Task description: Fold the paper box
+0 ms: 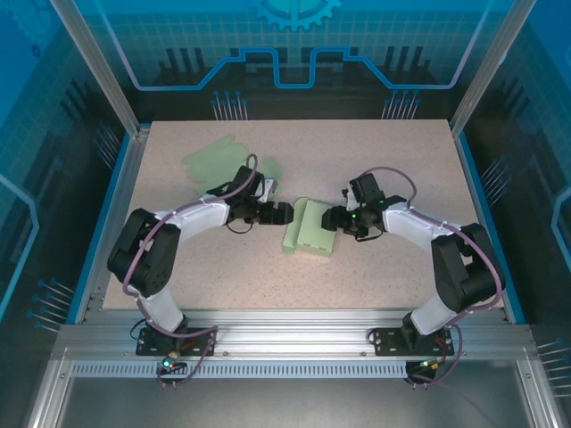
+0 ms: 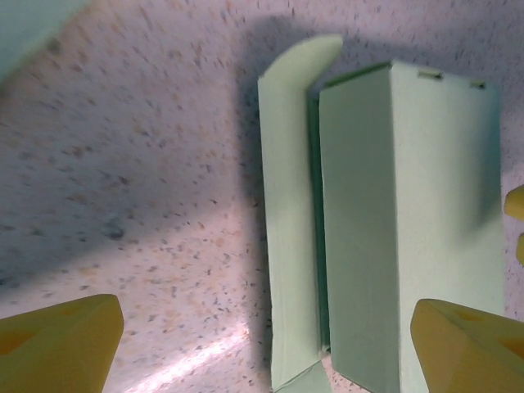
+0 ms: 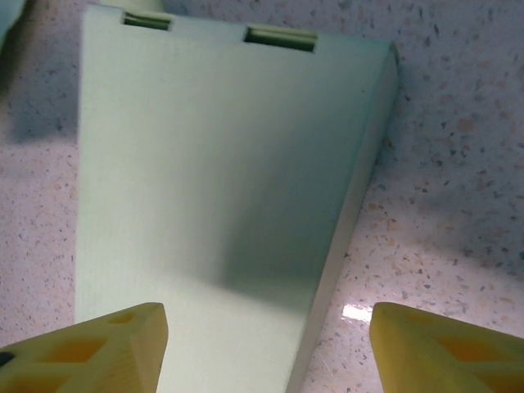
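The pale green paper box [image 1: 310,228] lies on the table between my two grippers. Seen from the left wrist, its closed body [image 2: 409,213] has a long side flap [image 2: 286,237] standing loose along its left edge, curled at the far end. My left gripper [image 2: 266,348] is open wide just short of the box, one finger [image 2: 57,344] over bare table and the other [image 2: 467,344] over the body. My right gripper [image 3: 270,352] is open at the opposite side of the box [image 3: 213,196]; one fingertip [image 3: 90,352] is above the top face, the other [image 3: 450,352] above the table.
Flat pale green sheets [image 1: 223,160] lie at the back left of the speckled table [image 1: 401,160]. Aluminium frame rails [image 1: 294,339] run along the near edge, and posts stand at the corners. A yellow tip of the right gripper [image 2: 516,214] shows in the left wrist view.
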Action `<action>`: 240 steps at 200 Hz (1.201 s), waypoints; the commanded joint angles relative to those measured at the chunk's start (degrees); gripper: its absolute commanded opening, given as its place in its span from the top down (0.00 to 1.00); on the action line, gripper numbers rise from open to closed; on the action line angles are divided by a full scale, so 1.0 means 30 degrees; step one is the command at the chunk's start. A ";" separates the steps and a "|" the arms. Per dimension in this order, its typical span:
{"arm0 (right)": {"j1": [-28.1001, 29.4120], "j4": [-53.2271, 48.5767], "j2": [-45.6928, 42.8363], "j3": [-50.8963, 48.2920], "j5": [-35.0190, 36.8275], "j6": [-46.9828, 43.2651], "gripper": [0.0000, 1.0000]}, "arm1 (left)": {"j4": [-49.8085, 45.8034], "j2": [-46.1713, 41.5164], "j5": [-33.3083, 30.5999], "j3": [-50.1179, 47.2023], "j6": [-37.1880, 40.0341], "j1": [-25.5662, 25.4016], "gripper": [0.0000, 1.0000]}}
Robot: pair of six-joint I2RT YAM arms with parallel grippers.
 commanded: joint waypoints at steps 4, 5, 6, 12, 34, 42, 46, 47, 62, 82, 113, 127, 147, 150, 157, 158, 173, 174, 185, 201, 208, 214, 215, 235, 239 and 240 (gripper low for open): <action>0.0304 0.1104 0.0896 -0.0443 -0.0567 0.0851 0.36 | -0.0188 0.1388 0.0857 0.0639 -0.0563 -0.0505 0.08; 0.0311 0.1145 0.0908 -0.0452 -0.0582 0.0861 0.36 | -0.0205 0.1448 0.0844 0.0675 -0.0553 -0.0511 0.08; 0.0315 0.1166 0.0943 -0.0456 -0.0575 0.0866 0.36 | -0.0228 0.1492 0.0837 0.0708 -0.0533 -0.0529 0.08; 0.0310 0.1279 0.1074 -0.0516 -0.0594 0.0925 0.36 | -0.0306 0.1867 0.0776 0.0851 -0.0492 -0.0610 0.08; 0.0298 0.1569 0.1544 -0.0519 -0.0620 0.1097 0.38 | 0.0006 0.2817 0.1133 0.1227 -0.0644 -0.0718 0.08; 0.0315 0.1693 0.1662 -0.0519 -0.0599 0.1159 0.38 | 0.0179 0.3006 0.1385 0.1317 -0.0744 -0.0736 0.08; 0.0319 0.1760 0.1693 -0.0871 -0.0653 0.1213 0.38 | 0.0305 0.3077 0.1552 0.1345 -0.0836 -0.0732 0.08; 0.0319 0.1781 0.1716 -0.0929 -0.0654 0.1217 0.38 | 0.0334 0.3083 0.1557 0.1351 -0.0836 -0.0742 0.08; 0.0322 0.2031 0.1855 -0.1156 -0.0755 0.1389 0.38 | 0.0900 0.3199 0.2260 0.1370 -0.1131 -0.0765 0.08; 0.0315 0.2290 0.1974 -0.1237 -0.0846 0.1533 0.38 | 0.1378 0.3392 0.2963 0.1494 -0.1544 -0.0866 0.07; 0.0303 0.2640 0.2062 -0.1252 -0.1158 0.1733 0.39 | 0.1235 0.3973 0.3019 0.1745 -0.1909 -0.0939 0.07; 0.0302 0.2916 0.2148 -0.1338 -0.1447 0.1860 0.39 | 0.1321 0.4223 0.3249 0.1759 -0.2121 -0.0986 0.08; 0.0260 0.3302 0.2396 -0.1384 -0.1844 0.2075 0.40 | 0.1323 0.4430 0.3282 0.1762 -0.2231 -0.1118 0.14; 0.0257 0.3340 0.2433 -0.1363 -0.1856 0.2109 0.40 | 0.1329 0.4436 0.3250 0.1762 -0.2242 -0.1127 0.15; 0.0253 0.3425 0.2490 -0.1369 -0.1908 0.2181 0.40 | 0.1316 0.4466 0.3182 0.1737 -0.2286 -0.1119 0.17; 0.0242 0.3448 0.2510 -0.1369 -0.1927 0.2185 0.40 | 0.1324 0.4466 0.3178 0.1722 -0.2279 -0.1111 0.18; 0.0224 0.3715 0.2587 -0.1455 -0.2144 0.2304 0.40 | 0.1272 0.4466 0.3019 0.1698 -0.2222 -0.1106 0.24; 0.0227 0.3740 0.2588 -0.1456 -0.2162 0.2320 0.40 | 0.1272 0.4466 0.3008 0.1703 -0.2232 -0.1105 0.24; 0.0235 0.3917 0.2596 -0.1528 -0.2315 0.2405 0.40 | 0.1269 0.4523 0.2978 0.1715 -0.2239 -0.1106 0.29; 0.0202 0.4263 0.2615 -0.1605 -0.2530 0.2504 0.40 | 0.1432 0.4554 0.3139 0.1736 -0.2345 -0.1129 0.32; 0.0187 0.4430 0.2604 -0.1688 -0.2666 0.2520 0.40 | 0.1596 0.4554 0.3252 0.1730 -0.2387 -0.1117 0.35; 0.0200 0.4539 0.2615 -0.1709 -0.2751 0.2584 0.40 | 0.1623 0.4533 0.3275 0.1760 -0.2389 -0.1128 0.39; 0.0186 0.4547 0.2617 -0.1700 -0.2773 0.2591 0.40 | 0.1623 0.4529 0.3283 0.1763 -0.2389 -0.1130 0.40; 0.0158 0.4835 0.2648 -0.1804 -0.2991 0.2692 0.40 | 0.1364 0.4410 0.3118 0.1827 -0.2145 -0.1111 0.50; 0.0144 0.4939 0.2648 -0.1878 -0.3047 0.2757 0.40 | 0.1335 0.4355 0.3020 0.1798 -0.2108 -0.1106 0.51; 0.0143 0.4967 0.2648 -0.1902 -0.3053 0.2766 0.40 | 0.1333 0.4337 0.2995 0.1782 -0.2087 -0.1119 0.51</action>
